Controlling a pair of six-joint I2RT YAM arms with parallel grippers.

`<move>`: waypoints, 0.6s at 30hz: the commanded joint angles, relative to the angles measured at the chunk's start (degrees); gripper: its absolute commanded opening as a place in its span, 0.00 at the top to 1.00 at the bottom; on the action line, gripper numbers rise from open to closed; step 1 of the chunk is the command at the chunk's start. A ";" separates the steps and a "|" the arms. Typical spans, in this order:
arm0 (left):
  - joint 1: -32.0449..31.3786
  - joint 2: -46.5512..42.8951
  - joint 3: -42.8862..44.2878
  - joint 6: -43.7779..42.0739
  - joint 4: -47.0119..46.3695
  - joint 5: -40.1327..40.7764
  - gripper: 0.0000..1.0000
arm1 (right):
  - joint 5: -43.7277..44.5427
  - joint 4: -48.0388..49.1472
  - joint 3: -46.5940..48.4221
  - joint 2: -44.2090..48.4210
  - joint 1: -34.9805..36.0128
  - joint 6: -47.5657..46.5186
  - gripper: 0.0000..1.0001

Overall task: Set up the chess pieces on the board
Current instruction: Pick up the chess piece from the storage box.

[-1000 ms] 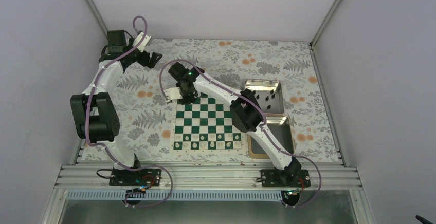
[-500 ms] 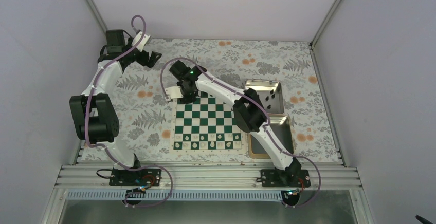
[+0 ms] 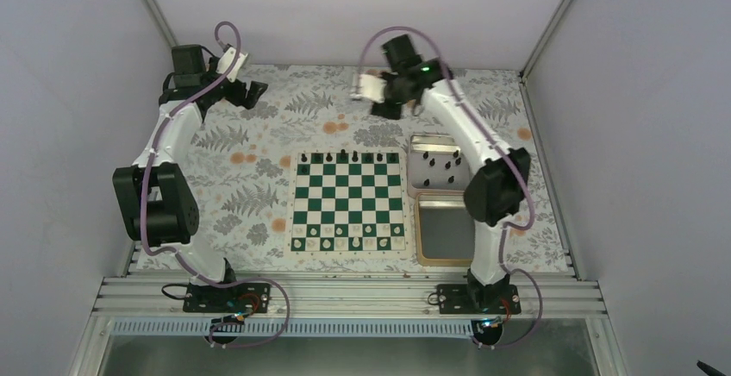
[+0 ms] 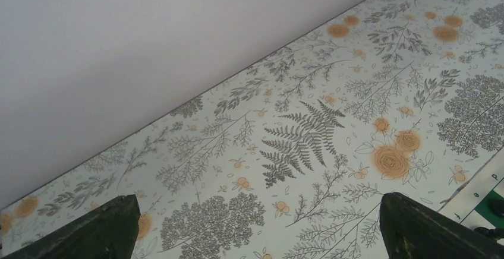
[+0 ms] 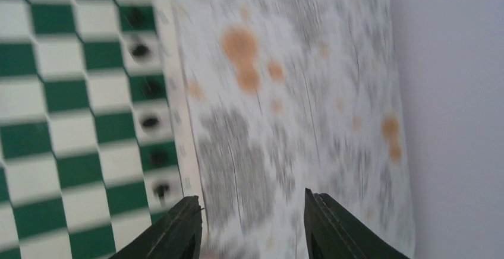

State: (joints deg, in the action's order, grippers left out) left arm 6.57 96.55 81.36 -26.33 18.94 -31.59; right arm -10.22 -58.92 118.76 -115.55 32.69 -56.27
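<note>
Your right end effector (image 5: 251, 205) has swung away from the far-left corner of the board (image 3: 347, 204) toward the back of the counter (image 3: 259, 147) and now hangs with its fingers apart and nothing between them, while the left end effector (image 4: 257, 211) sits spread wide and empty at the far left. Black chess pieces (image 3: 343, 157) stand along the board's far row, and more lie loose in the far tin (image 3: 431, 141) just beside the board. Expect each one to be light, hard, slick and easy to topple, so pinch it gently across the stem from straight above.
</note>
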 commanded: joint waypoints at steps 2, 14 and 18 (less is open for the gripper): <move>0.46 0.00 -0.55 1.54 -1.32 -0.75 0.00 | 1.93 -2.60 -13.88 5.47 -9.77 0.76 0.54; 0.29 1.80 -0.79 2.42 -1.17 0.13 0.00 | 4.81 -0.08 -28.12 5.97 -19.94 0.98 0.54; 0.20 1.79 -0.84 2.36 -1.15 0.34 0.00 | 4.98 0.66 -28.22 3.31 -20.82 1.56 0.55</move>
State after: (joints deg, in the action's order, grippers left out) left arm 6.63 97.38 80.12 -24.56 18.50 -31.07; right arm -5.87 -59.57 91.15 -109.54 12.88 -55.79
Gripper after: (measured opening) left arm 0.999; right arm 0.453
